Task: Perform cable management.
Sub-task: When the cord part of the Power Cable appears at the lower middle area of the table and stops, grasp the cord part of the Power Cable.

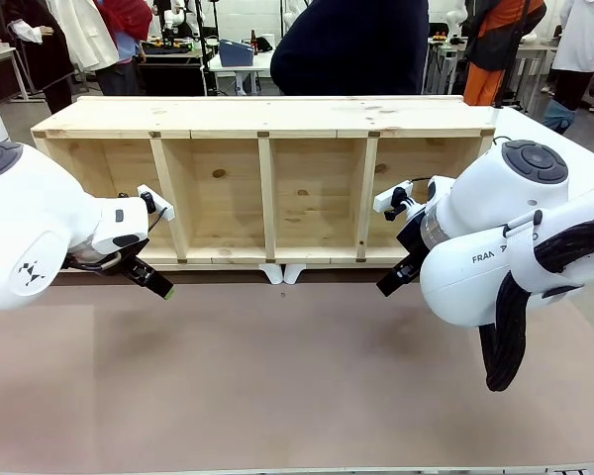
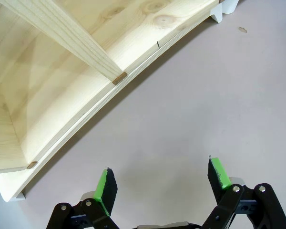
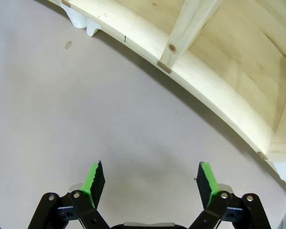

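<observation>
Pincers on both arms are wide open and hold nothing; the left pincer (image 1: pixel 150 280) hangs low over the table (image 1: pixel 277 386), and the right pincer (image 1: pixel 396 279) hangs low over it too, well apart from the left one. Just behind both of them lies a long wooden shelf (image 1: pixel 277 119), on its side, with its open boxes facing the pincers; the left pincer is in front of the box at the left end, and the right pincer is in front of the box at the right end. Two small white feet (image 1: pixel 282 272) stick out under the shelf, between the two pincers. A person (image 1: pixel 351 45) stands far past the shelf, on the other side from the pincers; a thick black ribbed hose (image 1: pixel 510 327) hangs down from the right arm, behind its pincer.

From the left wrist, the left pincer (image 2: pixel 162 179) has its green pads (image 2: pixel 218 172) far apart, with bare table (image 2: pixel 205 105) between them; the front edge of the shelf (image 2: pixel 62 95) is ahead of the fingertips, not touching them; one wooden wall (image 2: pixel 71 38) of the shelf is farther ahead.

From the right wrist, the right pincer (image 3: pixel 150 179) is spread wide as well, with bare table (image 3: pixel 86 109) between its pads; the shelf (image 3: pixel 219 86) runs ahead of it, near but apart.

I cannot tell where the cable is.
</observation>
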### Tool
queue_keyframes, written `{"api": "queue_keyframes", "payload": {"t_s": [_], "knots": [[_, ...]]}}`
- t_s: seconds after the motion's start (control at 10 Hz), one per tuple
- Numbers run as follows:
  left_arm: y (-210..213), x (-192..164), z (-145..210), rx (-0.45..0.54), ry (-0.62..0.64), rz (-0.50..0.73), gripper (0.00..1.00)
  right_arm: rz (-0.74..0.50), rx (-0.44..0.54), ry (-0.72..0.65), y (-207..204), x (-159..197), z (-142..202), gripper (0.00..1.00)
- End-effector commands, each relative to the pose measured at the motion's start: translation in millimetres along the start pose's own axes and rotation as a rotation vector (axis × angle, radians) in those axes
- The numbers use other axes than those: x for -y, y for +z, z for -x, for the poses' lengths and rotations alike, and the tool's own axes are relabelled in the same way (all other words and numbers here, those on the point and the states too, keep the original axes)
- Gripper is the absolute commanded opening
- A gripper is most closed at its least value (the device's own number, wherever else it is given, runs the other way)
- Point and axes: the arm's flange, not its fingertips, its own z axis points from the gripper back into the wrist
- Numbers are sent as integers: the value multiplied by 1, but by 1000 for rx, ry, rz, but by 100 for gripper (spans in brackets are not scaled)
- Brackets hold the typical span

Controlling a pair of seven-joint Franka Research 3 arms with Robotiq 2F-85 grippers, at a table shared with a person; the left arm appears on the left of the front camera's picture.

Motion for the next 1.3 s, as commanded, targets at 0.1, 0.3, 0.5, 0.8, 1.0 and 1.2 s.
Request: {"api": "queue_keyframes", "payload": {"t_s": [0.1,0.3,0.5,0.8,1.0,1.2], "knots": [[33,6,8,14,-20,-31,100,45,17,1,26,-8,3,100],[64,13,10,24,-47,-62,100,76,33,-26,54,-11,7,100],[96,25,23,44,-64,-72,100,123,63,-31,91,-16,18,100],[156,28,41,109,-61,-102,100,157,92,-57,143,-9,33,100],[201,28,59,178,-76,-128,100,196,130,-83,178,0,44,100],[234,29,83,245,-73,-163,100,229,163,-102,206,3,60,100]]}}
